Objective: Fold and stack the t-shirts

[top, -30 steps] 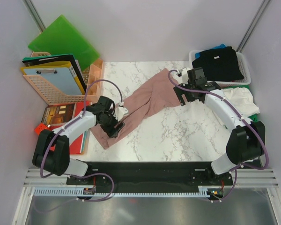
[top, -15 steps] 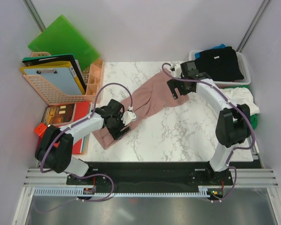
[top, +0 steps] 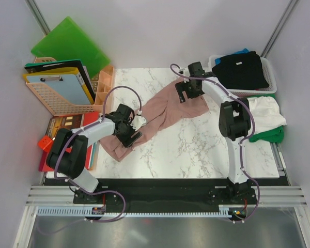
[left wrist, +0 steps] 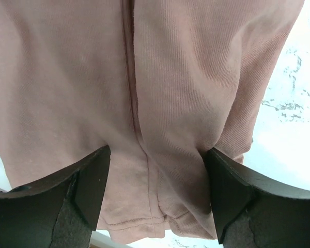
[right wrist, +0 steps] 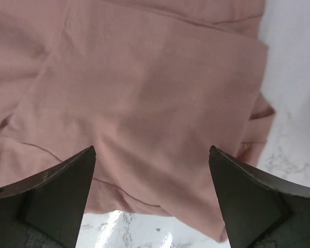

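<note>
So right now the pink shirt is stretched out in a long, rumpled diagonal strip across the marble counter, one end near the left arm and the other way up at the far side. It's not folded at all yet, just kind of roped up with a few creases. The left end effector is down on the shirt's near-left end, with its jaws spread wide. From its wrist cam you can see a seam and a bit of hem sitting right between the two fingers, which look like they're touching the cloth, but it isn't pinching anything. The right end effector is over the shirt's far-right end, jaws as wide as they go, with flat pink fabric filling the gap between them. I can't tell if it's actually touching the cloth or just above it. Just past that far-right end of the shirt there's a white basket with a black shirt piled in it. Beside the basket on its near side lie a crumpled white shirt and a green shirt peeking out from under it. Off the shirt's left side, close by it, are a peach crate stuffed with clipboards, a green folder leaning behind that, and a red folder close to the shirt's near-left end.
</note>
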Controlling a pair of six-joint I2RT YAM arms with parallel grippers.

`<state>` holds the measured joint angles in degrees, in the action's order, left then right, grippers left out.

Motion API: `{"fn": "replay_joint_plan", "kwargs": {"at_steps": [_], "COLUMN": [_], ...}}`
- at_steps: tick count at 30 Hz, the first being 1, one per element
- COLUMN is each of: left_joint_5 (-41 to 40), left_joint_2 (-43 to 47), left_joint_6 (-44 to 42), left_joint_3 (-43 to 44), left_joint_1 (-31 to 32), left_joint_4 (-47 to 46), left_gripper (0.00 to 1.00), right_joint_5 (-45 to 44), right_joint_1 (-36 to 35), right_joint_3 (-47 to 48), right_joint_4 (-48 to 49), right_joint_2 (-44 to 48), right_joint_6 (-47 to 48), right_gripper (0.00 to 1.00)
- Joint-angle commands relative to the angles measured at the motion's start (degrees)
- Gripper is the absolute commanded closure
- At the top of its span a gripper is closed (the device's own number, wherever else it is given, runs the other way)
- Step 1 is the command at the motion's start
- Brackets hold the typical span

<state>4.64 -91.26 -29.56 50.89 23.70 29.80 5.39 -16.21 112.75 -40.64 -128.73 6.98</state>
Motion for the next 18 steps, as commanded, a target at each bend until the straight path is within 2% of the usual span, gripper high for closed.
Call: {"fn": "replay_joint_plan", "kwargs": {"at_steps": [1, 7, 11, 18], "left_joint_5": [-2.4, 0.9, 2.4, 9.5], "left_joint_2": [-4.7, -4.3, -2.1, 3.7], "left_joint_6": [0.6, 0.6, -0.9, -2.3], "left_joint_3": [-0.6, -1.7, -2.6, -4.1], "left_joint_1": [-0.5, -0.6, -0.6, 0.8], "left_joint_4": [-4.1, -3.4, -2.2, 1.7], "left_gripper": [0.21, 0.22, 0.22, 0.22], "right_joint_5": [1.0, -0.5, -1.2, -0.9], "right_joint_1": [0.2, 0.2, 0.2, -0.1], "right_joint_3": [2.0, -0.2, 3.8, 25.0], "right_joint_4": [-2.6, -2.2, -2.6, -10.2], "right_joint_2": [-3.5, -4.8, -7.9, -21.1], "right_joint_6": [-1.6, -0.7, -0.9, -2.8], "right_gripper": [0.02, 0.02, 0.02, 0.02]}}
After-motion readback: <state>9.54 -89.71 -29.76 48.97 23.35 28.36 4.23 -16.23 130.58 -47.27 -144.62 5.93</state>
